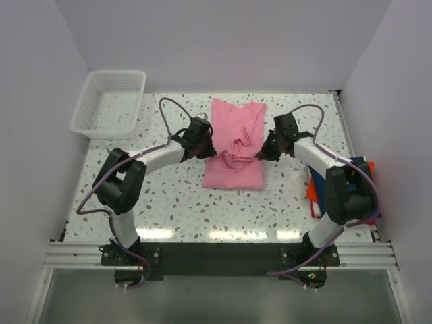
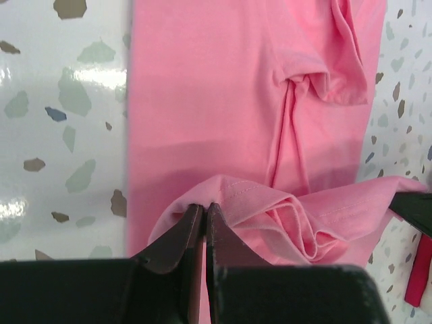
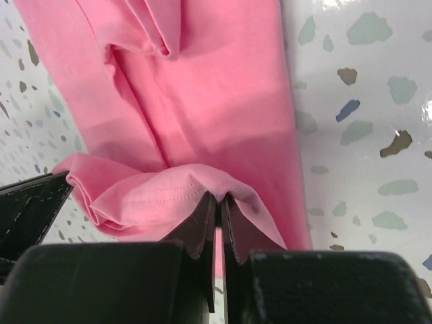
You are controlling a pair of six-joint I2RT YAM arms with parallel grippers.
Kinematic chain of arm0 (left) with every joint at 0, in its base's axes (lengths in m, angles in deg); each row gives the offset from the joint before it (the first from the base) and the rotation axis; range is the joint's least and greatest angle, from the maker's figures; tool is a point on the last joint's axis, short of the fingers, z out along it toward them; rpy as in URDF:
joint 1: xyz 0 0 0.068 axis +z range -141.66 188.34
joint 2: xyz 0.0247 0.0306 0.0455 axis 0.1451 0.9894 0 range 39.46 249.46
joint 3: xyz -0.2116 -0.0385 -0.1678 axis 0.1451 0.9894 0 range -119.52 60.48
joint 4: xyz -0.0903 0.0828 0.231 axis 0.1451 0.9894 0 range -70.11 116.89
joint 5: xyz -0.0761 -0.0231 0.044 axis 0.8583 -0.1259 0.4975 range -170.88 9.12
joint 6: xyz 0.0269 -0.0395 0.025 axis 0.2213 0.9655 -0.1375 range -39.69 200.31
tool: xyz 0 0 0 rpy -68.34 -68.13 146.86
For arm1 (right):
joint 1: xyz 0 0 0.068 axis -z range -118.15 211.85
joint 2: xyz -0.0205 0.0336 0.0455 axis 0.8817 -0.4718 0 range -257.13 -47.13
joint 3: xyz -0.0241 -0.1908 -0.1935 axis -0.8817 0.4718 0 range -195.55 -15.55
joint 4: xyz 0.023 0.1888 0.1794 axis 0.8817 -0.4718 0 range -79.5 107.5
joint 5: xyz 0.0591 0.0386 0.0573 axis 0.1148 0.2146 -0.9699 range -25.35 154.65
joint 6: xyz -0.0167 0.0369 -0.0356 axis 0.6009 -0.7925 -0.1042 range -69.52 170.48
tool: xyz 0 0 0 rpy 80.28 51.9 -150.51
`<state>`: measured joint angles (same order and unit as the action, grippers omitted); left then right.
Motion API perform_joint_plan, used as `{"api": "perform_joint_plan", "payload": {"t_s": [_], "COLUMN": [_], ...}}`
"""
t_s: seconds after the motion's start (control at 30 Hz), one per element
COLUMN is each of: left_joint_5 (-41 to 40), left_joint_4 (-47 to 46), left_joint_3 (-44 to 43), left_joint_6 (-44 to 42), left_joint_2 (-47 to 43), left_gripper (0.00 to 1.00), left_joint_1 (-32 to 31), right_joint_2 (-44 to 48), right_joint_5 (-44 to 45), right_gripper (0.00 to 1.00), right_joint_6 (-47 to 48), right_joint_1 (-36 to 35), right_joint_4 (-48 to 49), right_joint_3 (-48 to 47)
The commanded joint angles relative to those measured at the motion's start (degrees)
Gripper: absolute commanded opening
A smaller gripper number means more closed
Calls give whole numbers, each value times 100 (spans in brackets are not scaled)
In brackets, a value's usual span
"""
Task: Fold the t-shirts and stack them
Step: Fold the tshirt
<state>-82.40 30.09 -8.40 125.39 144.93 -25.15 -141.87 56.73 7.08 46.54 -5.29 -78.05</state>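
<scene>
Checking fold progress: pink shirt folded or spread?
Partly folded: pink t-shirt lies as narrow strip, stitched edge pinched in both jaws above the rest.

The left arm [image 1: 120, 181] and the right arm [image 1: 347, 196] share one build: bulky black joint housings, white links between them, thin purple cables [image 1: 160, 111] looping alongside, black base plates [image 1: 128, 258] at the bottom of the frame. Wrist views show dark wedge-shaped fingers [image 2: 181, 236] on blocky black bodies

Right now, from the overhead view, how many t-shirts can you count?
3. A pink shirt lies in the middle of the table; an orange-red shirt and a navy shirt sit folded at its right edge, partly behind the right arm. More may be hidden under them.
</scene>
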Motion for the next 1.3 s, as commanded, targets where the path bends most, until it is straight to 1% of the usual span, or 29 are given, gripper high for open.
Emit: {"api": "perform_joint_plan", "payload": {"t_s": [0.0, 0.1, 0.4, 0.77, 0.83, 0.87, 0.9, 0.93, 0.97, 1.0, 1.03, 1.07, 1.17, 1.27], "left_joint_5": [126, 389, 530, 688, 697, 740, 758, 758, 767, 793, 759, 697, 486, 564], "left_joint_4": [-334, -378, -387, -379, -369, -378, -369, -369, -334, -334, -308, -290, -264, -290], "left_joint_3": [-389, -529, -811, -1127, -1171, -1171, -1180, -1198, -1215, -1207, -1189, -1163, -1040, -899], "left_joint_6": [-210, -201, -254, -324, -324, -342, -359, -394, -395, -421, -465, -482, -562, -579], "left_joint_2": [201, 351, 571, 922, 940, 940, 949, 949, 932, 905, 870, 739, 422, 194], "left_gripper": [0, 0, 0, 0, 0, 0, 0, 3, 17, 23, 25, 31, 43, 44], "left_joint_1": [150, 220, 387, 563, 607, 642, 660, 669, 712, 739, 757, 792, 810, 775], "right_joint_2": [-167, -273, -730, -1301, -1380, -1407, -1424, -1398, -1372, -1276, -1206, -1144, -863, -494], "right_joint_5": [-244, -280, -464, -728, -842, -990, -1053, -1088, -1132, -1141, -1124, -1106, -984, -651], "right_gripper": [0, 0, 0, 0, 4, 11, 14, 18, 28, 32, 34, 37, 38, 38], "right_joint_6": [60, 51, 95, 226, 253, 253, 261, 288, 305, 366, 402, 454, 709, 885], "right_joint_1": [124, 177, 432, 626, 731, 766, 827, 863, 898, 942, 960, 977, 977, 680], "right_joint_4": [283, 310, 406, 363, 380, 406, 398, 380, 363, 328, 284, 170, -102, -103], "right_joint_3": [-368, -473, -667, -1185, -1255, -1273, -1326, -1344, -1370, -1422, -1458, -1493, -1660, -1424]}}
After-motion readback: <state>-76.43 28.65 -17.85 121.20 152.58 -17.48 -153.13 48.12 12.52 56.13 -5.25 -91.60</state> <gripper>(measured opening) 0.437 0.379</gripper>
